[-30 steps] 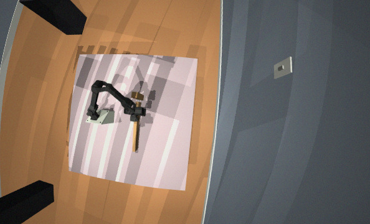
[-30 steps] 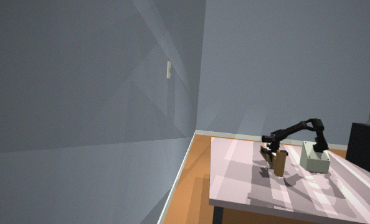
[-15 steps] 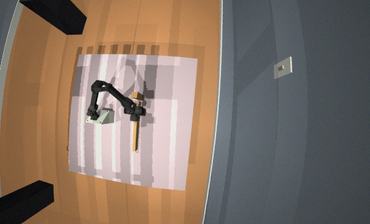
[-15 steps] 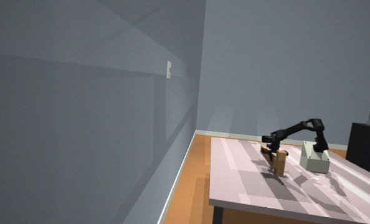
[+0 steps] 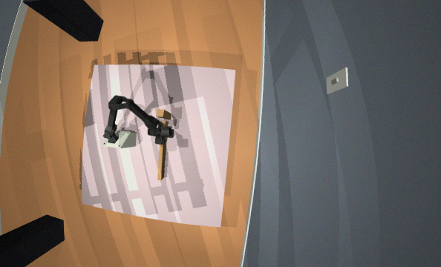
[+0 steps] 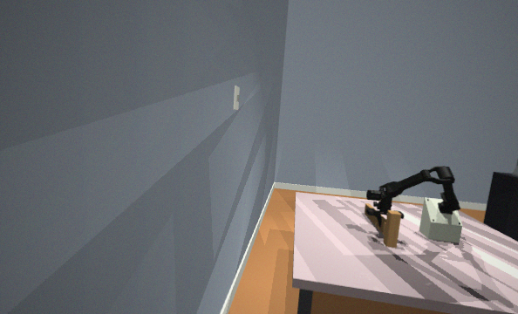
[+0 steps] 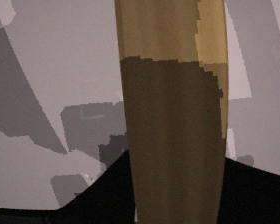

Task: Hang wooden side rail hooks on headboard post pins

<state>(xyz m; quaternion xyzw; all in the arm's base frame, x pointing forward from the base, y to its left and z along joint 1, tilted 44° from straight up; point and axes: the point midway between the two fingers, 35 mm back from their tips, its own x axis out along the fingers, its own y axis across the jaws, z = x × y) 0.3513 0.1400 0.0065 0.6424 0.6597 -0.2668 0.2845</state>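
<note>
The wooden side rail [image 5: 161, 163] [image 7: 173, 100] runs lengthwise on the pink table, with its near end close to the headboard post [image 5: 163, 113] [image 6: 391, 228]. The post is a short upright wooden block. My gripper [image 5: 162, 137] [image 6: 383, 213] is shut on the rail, nearer its post end. In the wrist view the rail passes between the two black fingers. In the top view a narrow light gap or fitting shows between rail and post. The hooks, pins and slot are too small or hidden, so I cannot tell whether the hooks sit on the pins.
The arm's pale base block [image 5: 128, 139] [image 6: 443, 231] stands on the pink table [image 5: 213, 148] [image 6: 324, 262], to one side of the rail and post. Striped shadows cross the table. Dark blocks stand on the floor beyond it. A wall with a light switch [image 5: 337, 80] [image 6: 236, 98] is on the other side.
</note>
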